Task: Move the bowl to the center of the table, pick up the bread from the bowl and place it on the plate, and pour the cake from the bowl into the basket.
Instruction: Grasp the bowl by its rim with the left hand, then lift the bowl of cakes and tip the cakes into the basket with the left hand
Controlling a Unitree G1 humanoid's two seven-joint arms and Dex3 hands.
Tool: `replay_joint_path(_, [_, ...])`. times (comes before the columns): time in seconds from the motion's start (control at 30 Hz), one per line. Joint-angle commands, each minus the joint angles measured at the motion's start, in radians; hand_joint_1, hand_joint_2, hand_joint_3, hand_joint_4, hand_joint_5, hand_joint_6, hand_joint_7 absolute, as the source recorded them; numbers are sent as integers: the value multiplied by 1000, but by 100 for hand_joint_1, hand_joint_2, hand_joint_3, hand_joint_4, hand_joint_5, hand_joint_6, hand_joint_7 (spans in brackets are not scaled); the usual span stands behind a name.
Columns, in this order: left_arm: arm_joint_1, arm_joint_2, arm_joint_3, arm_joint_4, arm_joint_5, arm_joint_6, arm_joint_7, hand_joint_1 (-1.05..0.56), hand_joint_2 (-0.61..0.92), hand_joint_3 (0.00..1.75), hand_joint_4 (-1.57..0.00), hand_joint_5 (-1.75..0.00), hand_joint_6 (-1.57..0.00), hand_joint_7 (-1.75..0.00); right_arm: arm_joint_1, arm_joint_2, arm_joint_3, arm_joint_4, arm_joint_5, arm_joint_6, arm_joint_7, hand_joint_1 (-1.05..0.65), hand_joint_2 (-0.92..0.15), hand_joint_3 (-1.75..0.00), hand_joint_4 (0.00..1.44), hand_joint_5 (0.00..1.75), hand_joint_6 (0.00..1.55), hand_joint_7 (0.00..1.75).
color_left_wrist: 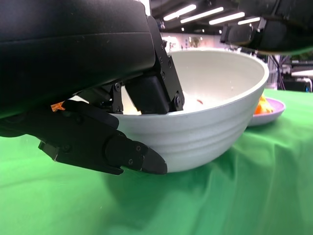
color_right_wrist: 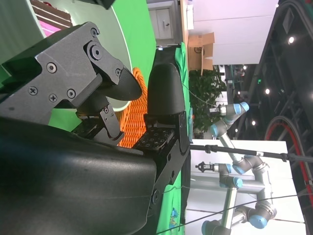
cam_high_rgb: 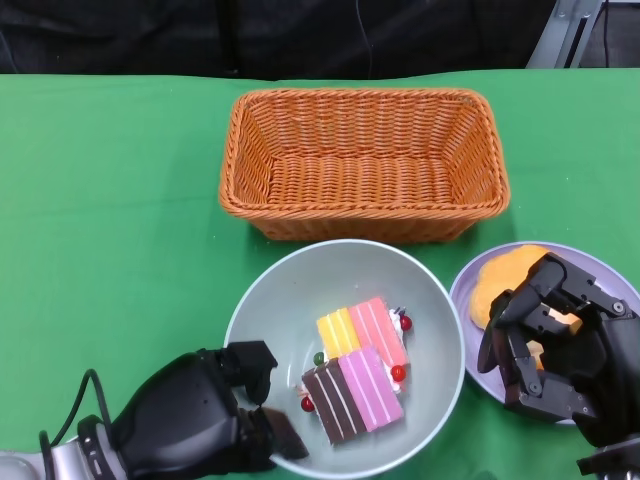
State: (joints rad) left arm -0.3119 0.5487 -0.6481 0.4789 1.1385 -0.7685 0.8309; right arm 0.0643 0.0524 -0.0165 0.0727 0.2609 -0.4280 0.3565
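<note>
One green cloth-covered table [cam_high_rgb: 110,200] carries a woven orange wicker basket [cam_high_rgb: 364,163] toward its far edge. Nearer, the left hand [cam_high_rgb: 205,415] grips the pale round bowl's [cam_high_rgb: 440,330] rim; striped cake slices [cam_high_rgb: 357,372] lie inside. The right hand [cam_high_rgb: 550,335], fingers nearly closed and empty, hovers over orange bread [cam_high_rgb: 505,275] on the purple plate [cam_high_rgb: 610,275] by the near right corner.

Woven wicker basket [cam_high_rgb: 365,165], smooth glazed bowl [cam_high_rgb: 440,330], matt green cloth [cam_high_rgb: 110,220], glossy plate [cam_high_rgb: 600,265].

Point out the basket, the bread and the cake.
basket [cam_high_rgb: 364,205]: head view, near woven wall.
bread [cam_high_rgb: 500,275]: head view, bare top beside the right hand.
cake [cam_high_rgb: 357,385]: head view, pink striped top.
</note>
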Motion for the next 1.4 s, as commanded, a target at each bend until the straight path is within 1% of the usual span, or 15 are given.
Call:
replay_joint_path(0.03, [-4,23,6,16,8,-11,63,-16,92,15,-52,-174,-46,-164,5,-1,4,4,-3,-6,-7,-5,-52,-126,76,173,67,150])
replay_joint_path(0.1, [-7,24,2,21,10,-12,74,-15,92,16,-51,-174,-42,-173,5,0,3,4,-5,-7,-8,-5,-52,-126,76,173,67,150])
replay_joint_path(0.13, [-7,24,1,23,11,-12,77,-15,92,16,-51,-175,-41,-174,5,0,3,4,-5,-7,-8,-5,-52,-126,76,173,67,150])
replay_joint_path(0.5, [-10,24,-3,27,13,-12,84,-15,92,16,-51,-175,-40,-175,5,0,3,4,-6,-7,-8,-5,-52,-126,76,173,67,151])
replay_joint_path(0.53, [-6,25,22,66,-53,-89,110,-15,92,16,-51,-175,-40,-175,5,-2,2,10,-7,-11,-5,-5,-52,-126,76,173,67,151])
replay_joint_path(0.6, [-1,25,58,123,-139,-198,139,-10,88,57,-55,-175,-40,-174,6,-4,1,16,-5,-13,-2,-4,-53,-125,75,174,66,152])
replay_joint_path(0.67, [-2,22,74,148,-157,-240,142,-9,86,68,-55,-175,-40,-174,5,-4,0,18,-3,-13,0,-5,-53,-125,75,175,66,152])
replay_joint_path(0.8, [-4,14,94,165,-151,-265,135,-8,84,73,-55,-175,-40,-174,5,-4,-1,20,-2,-14,1,-5,-54,-124,75,175,65,152])
replay_joint_path(0.9, [2,13,111,169,-155,-291,148,-7,79,78,-56,-175,-43,-170,2,-3,-3,24,-15,-19,-10,-6,-53,-124,76,174,66,152])
replay_joint_path(1.0, [4,9,124,172,-150,-301,145,-7,77,80,-56,-175,-44,-169,1,-3,-3,25,-16,-20,-12,-6,-53,-124,76,174,66,152])
replay_joint_path(1.4, [19,7,189,142,-152,-360,137,-9,77,88,-54,-175,-43,-169,-3,-3,-1,41,-15,-31,-6,-4,-54,-124,75,174,65,151])
